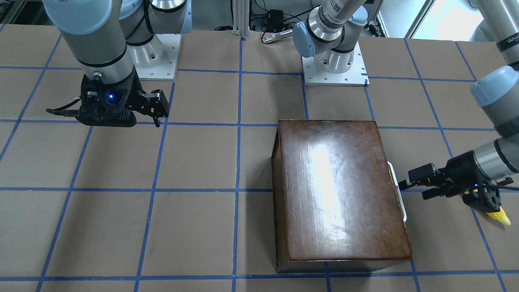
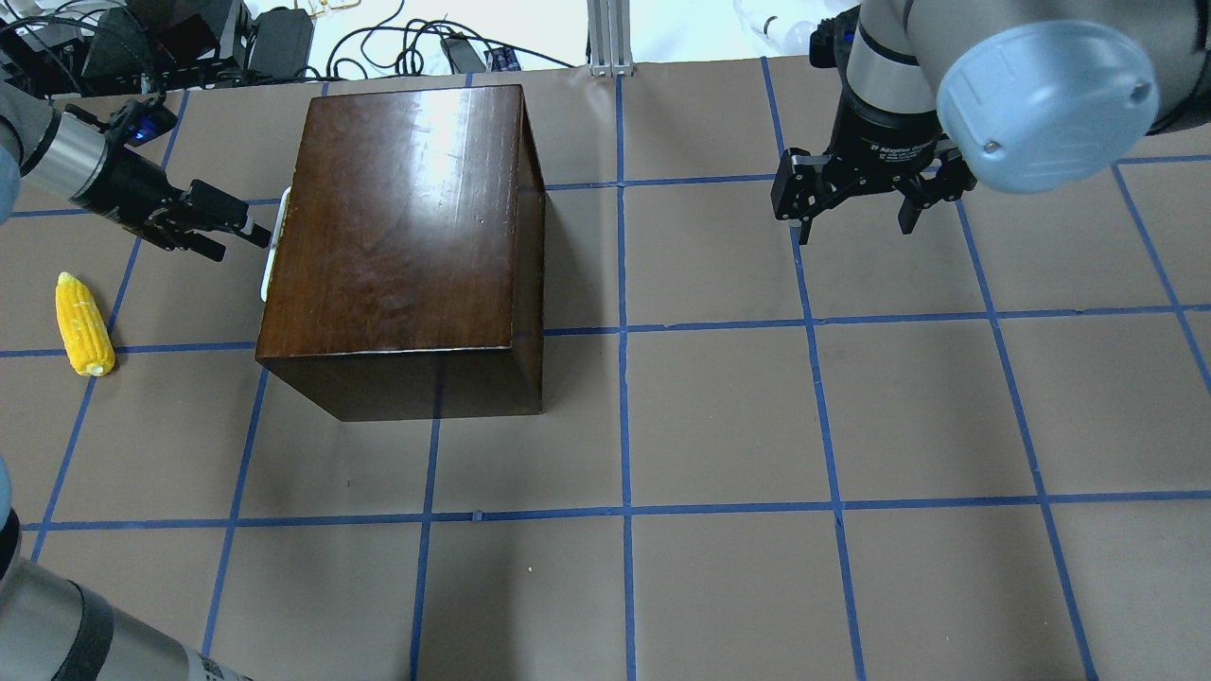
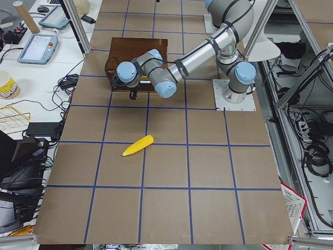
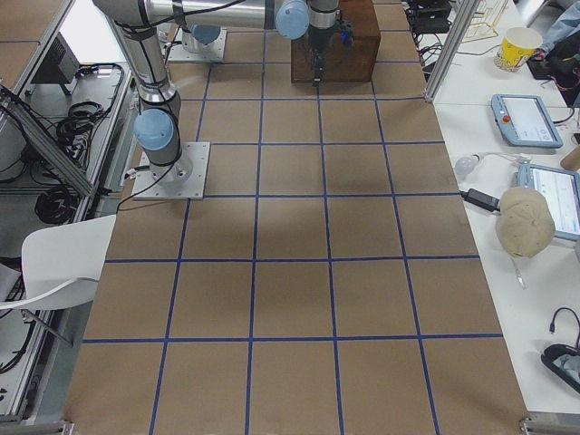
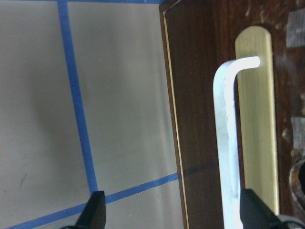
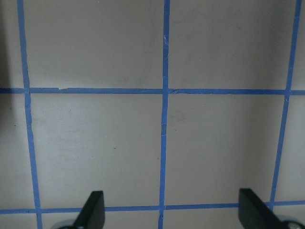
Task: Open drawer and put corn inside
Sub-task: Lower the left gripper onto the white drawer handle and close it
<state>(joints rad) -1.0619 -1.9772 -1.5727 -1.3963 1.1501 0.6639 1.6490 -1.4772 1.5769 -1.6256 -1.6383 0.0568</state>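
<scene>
Brown paper covers the table (image 2: pixel 719 407), taped in a blue grid. Dark glossy box (image 2: pixel 407 236) stands on it, its 1 drawer (image 5: pixel 200 119) shut flush. Left gripper (image 2: pixel 241 241): jaws spread, tips just beside the box's cream handle (image 5: pixel 224 143), nothing held. Right gripper (image 2: pixel 854 230): jaws spread, empty, well apart on the box's opposite side. Corn (image 2: pixel 83 323) lies on the table off the box's handle side, beyond the left gripper.
</scene>
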